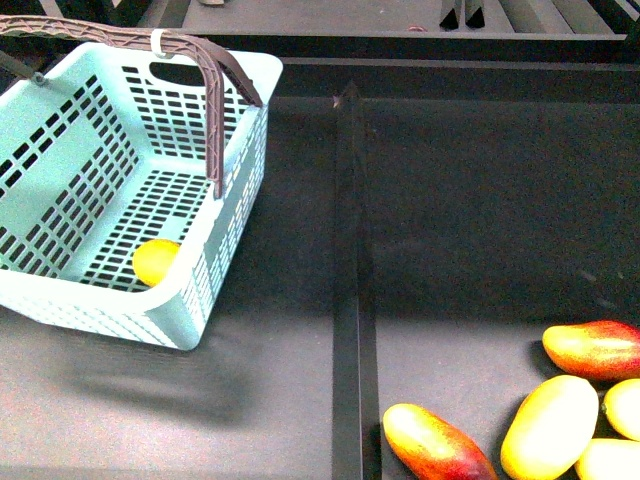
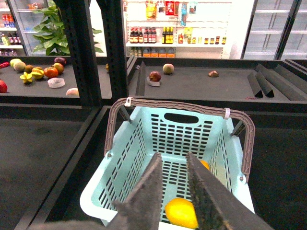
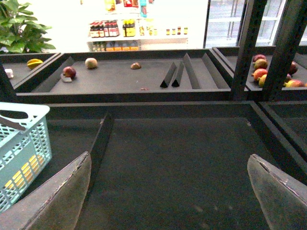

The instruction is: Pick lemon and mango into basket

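Observation:
The light teal basket [image 1: 60, 300] stands at the far left with its brown handle [image 1: 215, 110] up. The yellow lemon [image 1: 157, 262] lies on its floor by the near wall. Several yellow-and-red mangoes lie at the near right, among them one [image 1: 437, 444] by the divider and one [image 1: 549, 428] beside it. In the left wrist view my left gripper [image 2: 173, 157] hangs partly open and empty above the basket [image 2: 122, 158], with the lemon [image 2: 181, 212] under its fingers. My right gripper [image 3: 168, 163] is wide open over bare dark shelf, holding nothing. Neither gripper shows in the front view.
A black raised divider [image 1: 347, 300] runs front to back between the basket's side and the mangoes' side. A second yellow-orange fruit [image 2: 205, 164] peeks out beside my left gripper's right finger inside the basket. The basket's corner [image 3: 24, 143] shows beside my right gripper. Shop shelves stand behind.

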Robot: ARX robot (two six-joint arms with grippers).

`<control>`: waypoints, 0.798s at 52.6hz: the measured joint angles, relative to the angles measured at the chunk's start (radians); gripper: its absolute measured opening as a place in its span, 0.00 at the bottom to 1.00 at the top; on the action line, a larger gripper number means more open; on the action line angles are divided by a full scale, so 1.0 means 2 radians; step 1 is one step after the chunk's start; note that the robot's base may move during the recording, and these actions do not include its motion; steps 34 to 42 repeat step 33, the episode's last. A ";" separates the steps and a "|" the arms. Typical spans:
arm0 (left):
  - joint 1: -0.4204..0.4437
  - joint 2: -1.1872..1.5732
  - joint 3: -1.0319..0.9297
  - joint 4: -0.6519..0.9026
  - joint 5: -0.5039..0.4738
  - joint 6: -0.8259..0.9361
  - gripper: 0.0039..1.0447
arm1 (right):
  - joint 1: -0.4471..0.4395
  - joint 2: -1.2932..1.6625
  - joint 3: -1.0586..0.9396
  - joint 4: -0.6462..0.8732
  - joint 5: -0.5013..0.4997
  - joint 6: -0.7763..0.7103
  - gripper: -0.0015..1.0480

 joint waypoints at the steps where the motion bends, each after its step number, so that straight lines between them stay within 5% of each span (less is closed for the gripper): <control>1: 0.000 0.000 0.000 0.000 0.000 0.000 0.23 | 0.000 0.000 0.000 0.000 0.000 0.000 0.92; 23: 0.000 0.000 0.000 0.000 0.000 0.000 0.95 | 0.000 0.000 0.000 0.000 0.000 0.000 0.92; 42: 0.000 0.000 0.000 0.000 0.000 0.001 0.94 | 0.000 0.000 0.000 0.000 0.000 0.000 0.92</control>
